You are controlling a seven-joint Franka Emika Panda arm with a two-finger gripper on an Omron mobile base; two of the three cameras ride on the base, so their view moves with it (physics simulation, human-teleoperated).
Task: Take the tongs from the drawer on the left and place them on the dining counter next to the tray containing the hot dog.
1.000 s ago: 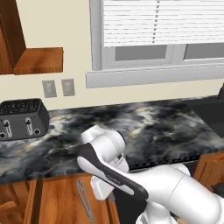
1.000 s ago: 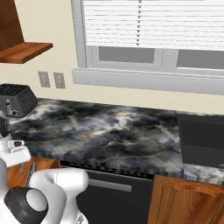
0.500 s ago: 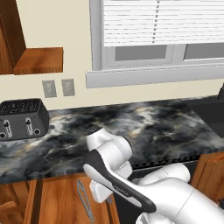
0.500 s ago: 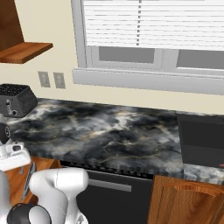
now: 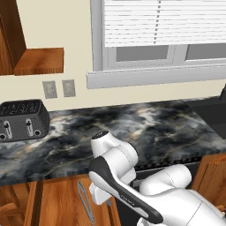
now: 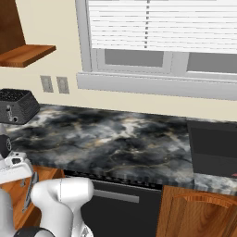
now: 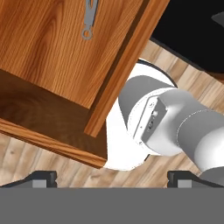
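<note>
1. Marbled counter (image 5: pixel 145 123) runs under a window (image 5: pixel 163 39) in the left base view, with one toaster (image 5: pixel 22 120) at its left end and two wall plates (image 5: pixel 58 88) behind. Below the counter's edge, one pair of tongs (image 5: pixel 86 203) lies in the open drawer (image 5: pixel 62 201), just beside the arm's wrist. The arm bends low over the drawer; judged from this, a descent started off-line could knock the tongs aside rather than straddle them.

2. Seen from the right base view, the same counter carries the one toaster (image 6: pixel 16 105); a dark sink (image 6: pixel 215 148) sits at the right. The hand hangs at the far left edge over the drawer (image 6: pixel 25 194), and a thin grey strip there is probably the tongs, too small to be sure.

3. Wooden drawer floor (image 7: pixel 48 48) spreads across the hand view, with one end of the tongs (image 7: pixel 89 19) at the top edge. The gripper (image 7: pixel 111 177) stands fully spread, holding nothing, its two fingertips (image 7: pixel 41 177) well apart. Its aim falls on the drawer's side wall and the floor beyond, not the tongs, so closing here would likely catch nothing, and a straight drop risks hitting that wall.
</note>
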